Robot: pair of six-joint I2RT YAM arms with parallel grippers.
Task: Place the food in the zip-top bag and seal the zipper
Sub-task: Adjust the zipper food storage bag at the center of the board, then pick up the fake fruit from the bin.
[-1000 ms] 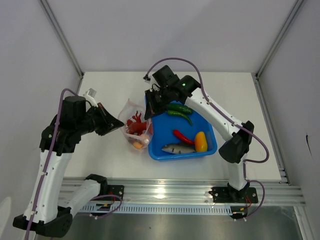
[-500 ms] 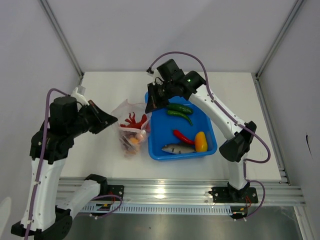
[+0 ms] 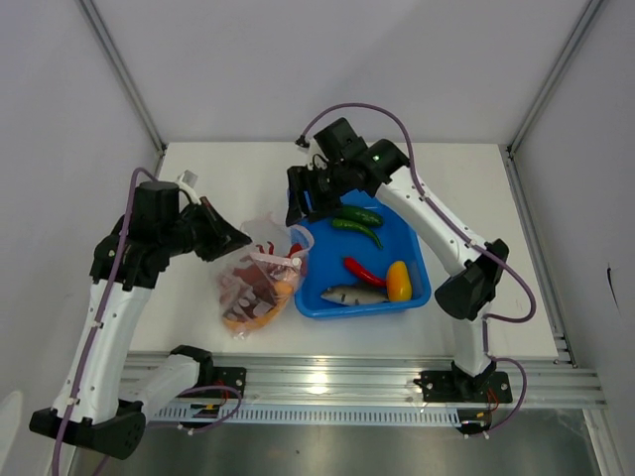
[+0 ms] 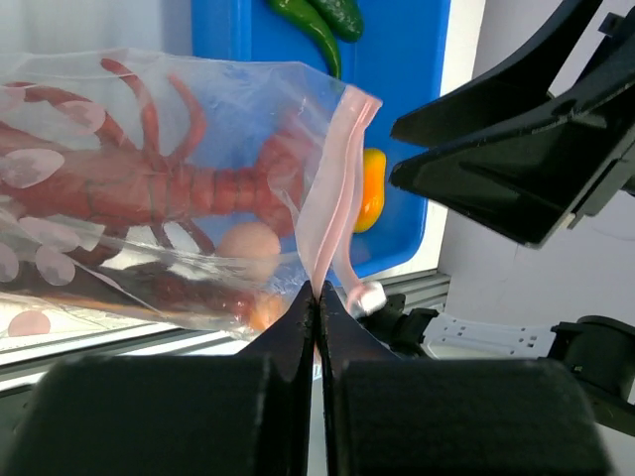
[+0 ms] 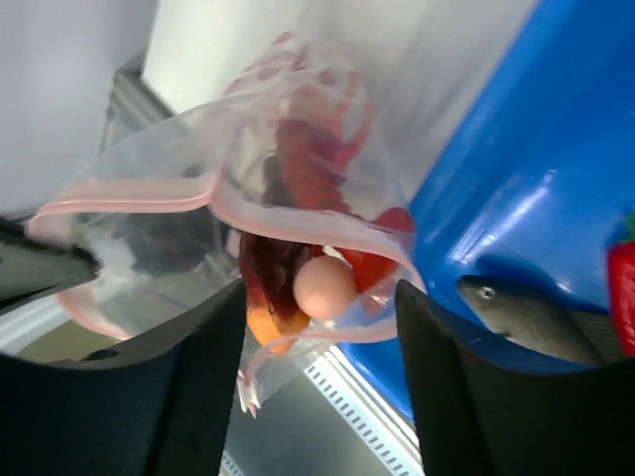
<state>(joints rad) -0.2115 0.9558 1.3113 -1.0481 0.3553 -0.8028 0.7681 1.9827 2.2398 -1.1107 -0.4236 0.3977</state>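
The clear zip-top bag [image 3: 254, 290] hangs slanted left of the blue tub. It holds a red lobster [image 4: 169, 183], the pale egg [image 4: 248, 241] and an orange piece. My left gripper [image 4: 319, 297] is shut on the pink zipper [image 4: 335, 178] at the bag's corner, with the white slider [image 4: 369, 295] just beside it. My right gripper [image 5: 319, 327] stands open above the gaping bag mouth [image 5: 298, 223], touching nothing, and the egg [image 5: 324, 287] shows between its fingers. In the tub lie green vegetables [image 3: 355, 220], a red chili [image 3: 362, 270], a yellow pepper [image 3: 399, 281] and a grey fish [image 3: 352, 294].
The blue tub [image 3: 415, 260] sits right of the bag, its left wall close to the bag mouth. The aluminium rail [image 3: 327, 377] runs along the table's near edge under the bag's bottom. Grey walls close in left and right.
My right gripper has opened and stays over the tub's far-left corner. The bag has swung down toward the near edge, hanging from my left gripper, which shifted right.
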